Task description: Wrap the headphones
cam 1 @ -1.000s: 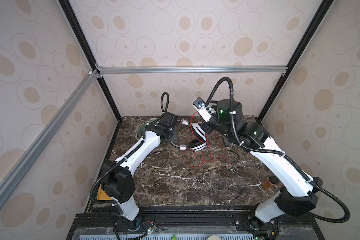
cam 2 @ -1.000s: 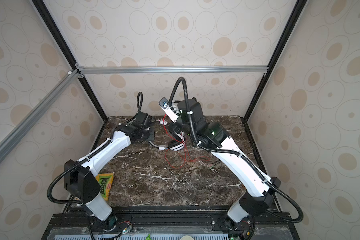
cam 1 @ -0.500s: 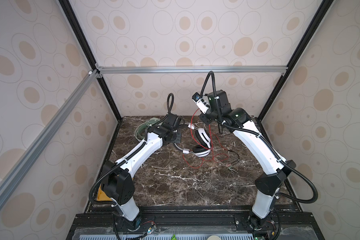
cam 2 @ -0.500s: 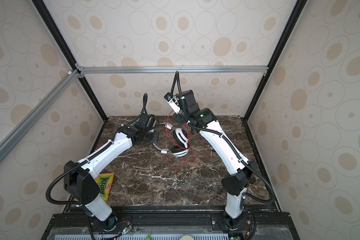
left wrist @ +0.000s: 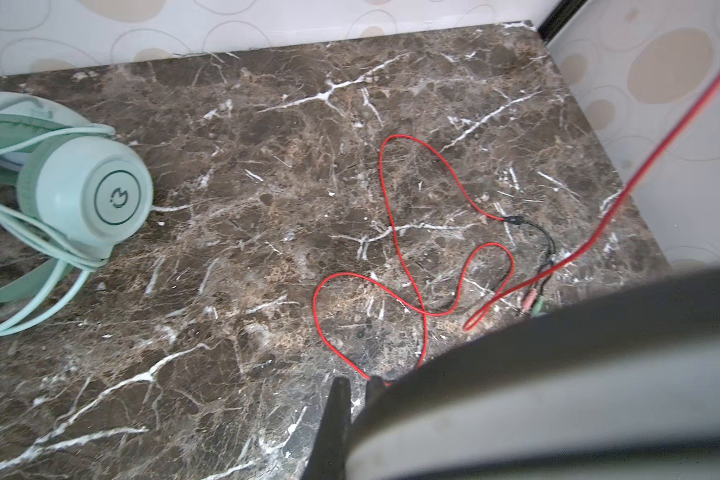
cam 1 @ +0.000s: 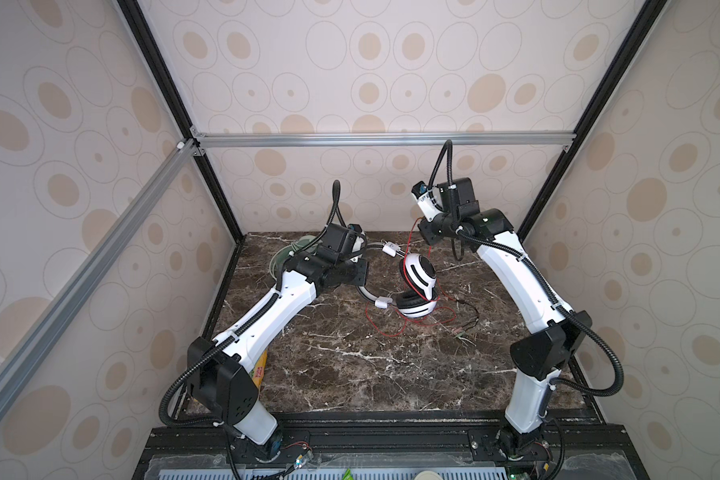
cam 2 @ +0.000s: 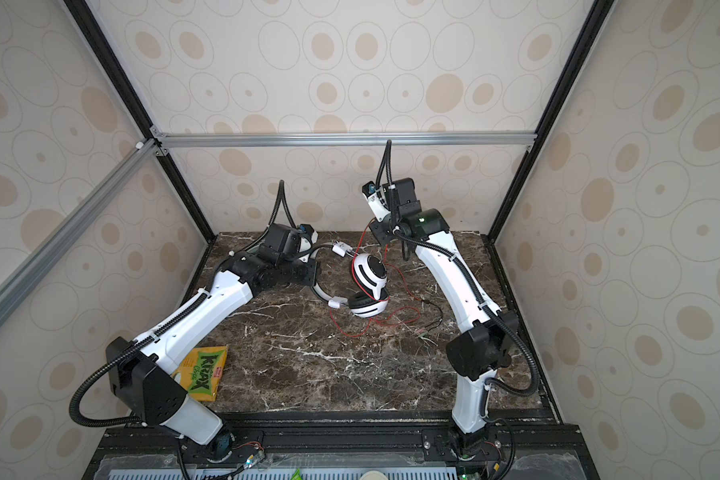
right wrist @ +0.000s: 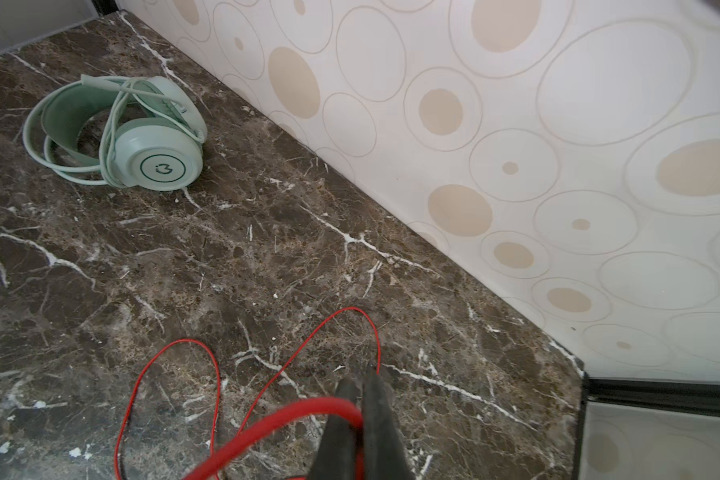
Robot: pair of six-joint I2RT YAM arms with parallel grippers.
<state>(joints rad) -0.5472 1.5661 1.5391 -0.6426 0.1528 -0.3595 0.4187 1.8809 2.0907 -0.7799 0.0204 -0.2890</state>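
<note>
1. Close under the left wrist camera, the left gripper (left wrist: 356, 384) has its dark jaws drawn together on the white-and-black headphones (left wrist: 558, 374), taken by the grey headband, which fills the near corner as a blur. I judge this hold anchors the pair while cord is wound. The red cord (left wrist: 404, 137) lies in slack loops on the marble table (left wrist: 246, 187). It ends in black leads and small plugs (left wrist: 531, 299) near the side wall (left wrist: 661, 166), and one strand rises taut out of frame. The mint green headphones (left wrist: 80, 195) sit well apart, their pale cord already looped round the band.

2. Below the right wrist camera, the right gripper (right wrist: 360, 386) is closed, pinching the red cord between its fingers, with loops trailing down onto the marble. This looks like the winding hand. The mint pair lies by the back wall (right wrist: 474, 166) toward the far corner, with bare marble between it and the cord.

3. Across both top views, the left gripper (cam 1: 360, 274) holds the headband so that both cups hang clear of the table. The right gripper (cam 1: 427, 237) hangs raised above the back of the table, the cord slanting up to it.
   - Room is tight behind, where both wrists sit close to the back wall.
   - The front half of the marble is open.
   - A chip packet (cam 2: 202, 372) lies at the front left beside the left arm's base, well clear.
   - I judge the slack by the plugs could snag as it is drawn in.
</note>
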